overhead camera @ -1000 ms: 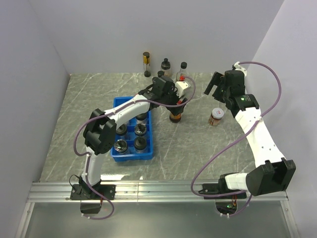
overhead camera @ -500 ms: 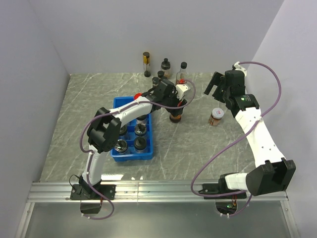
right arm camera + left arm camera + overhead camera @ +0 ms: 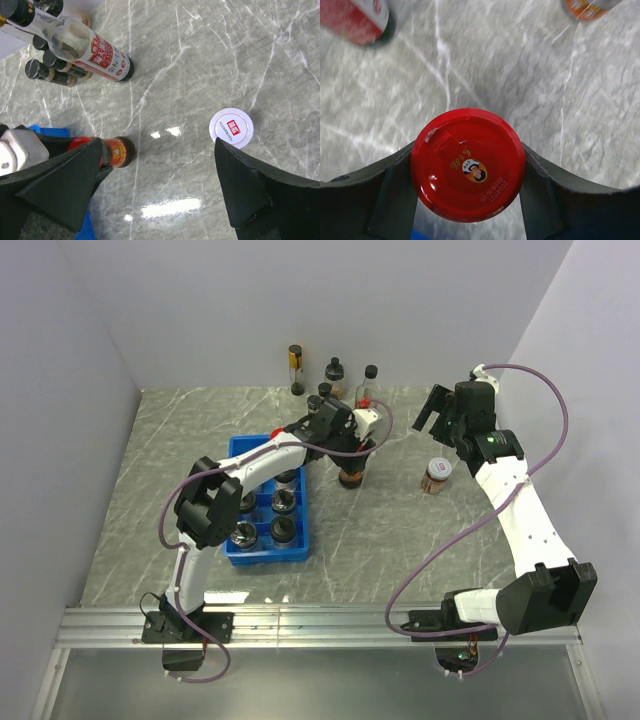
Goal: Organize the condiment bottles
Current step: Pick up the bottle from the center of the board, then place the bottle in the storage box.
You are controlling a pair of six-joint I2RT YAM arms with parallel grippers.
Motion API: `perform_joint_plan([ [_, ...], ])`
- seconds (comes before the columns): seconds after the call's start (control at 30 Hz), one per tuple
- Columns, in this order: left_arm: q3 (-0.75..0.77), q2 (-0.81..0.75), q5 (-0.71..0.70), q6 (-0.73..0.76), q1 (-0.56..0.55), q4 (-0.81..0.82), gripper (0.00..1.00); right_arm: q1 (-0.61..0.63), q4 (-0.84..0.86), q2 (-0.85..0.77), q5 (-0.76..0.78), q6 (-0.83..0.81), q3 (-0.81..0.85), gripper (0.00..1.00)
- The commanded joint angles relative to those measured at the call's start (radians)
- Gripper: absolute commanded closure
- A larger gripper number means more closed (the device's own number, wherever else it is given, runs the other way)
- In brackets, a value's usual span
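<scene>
My left gripper (image 3: pixel 354 444) is shut on the red cap (image 3: pixel 468 164) of a dark sauce bottle (image 3: pixel 350 474), just right of the blue tray (image 3: pixel 262 553). I cannot tell whether the bottle touches the table. The right wrist view shows this bottle (image 3: pixel 111 152) tilted. My right gripper (image 3: pixel 432 408) is open and empty, held high behind a white-capped jar (image 3: pixel 437 474), which also shows in the right wrist view (image 3: pixel 231 128). Several black-capped bottles (image 3: pixel 333 375) stand at the back wall. Several jars (image 3: pixel 284 502) sit in the tray.
A tall bottle with a red and white label (image 3: pixel 95 52) and small black-capped jars (image 3: pixel 50 70) stand close behind the left gripper. A red cap (image 3: pixel 277 433) shows at the tray's far edge. Walls close the table on the left, back and right.
The left arm's forearm and wrist have shifted slightly, uncovering a red cap at the tray's far edge. The held bottle stays almost in place. The right arm has not moved.
</scene>
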Motion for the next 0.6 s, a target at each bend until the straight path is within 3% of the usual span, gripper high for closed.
perform_joint_plan([
  [0.0,0.146,-0.145,-0.046,-0.05,0.049,-0.064,1.0,-0.008,0.041,-0.006,-0.005,0.005,0.002,0.0],
  [0.17,0.198,-0.227,-0.034,-0.133,0.144,-0.055,1.0,-0.006,0.049,-0.002,-0.02,0.014,-0.001,0.0],
  [0.33,0.085,-0.363,-0.014,-0.2,0.274,0.086,1.0,-0.006,0.05,0.006,-0.028,0.014,0.007,0.0],
  [0.57,0.014,-0.414,-0.142,-0.166,0.356,0.111,1.0,-0.006,0.052,0.02,-0.045,0.019,0.019,0.0],
])
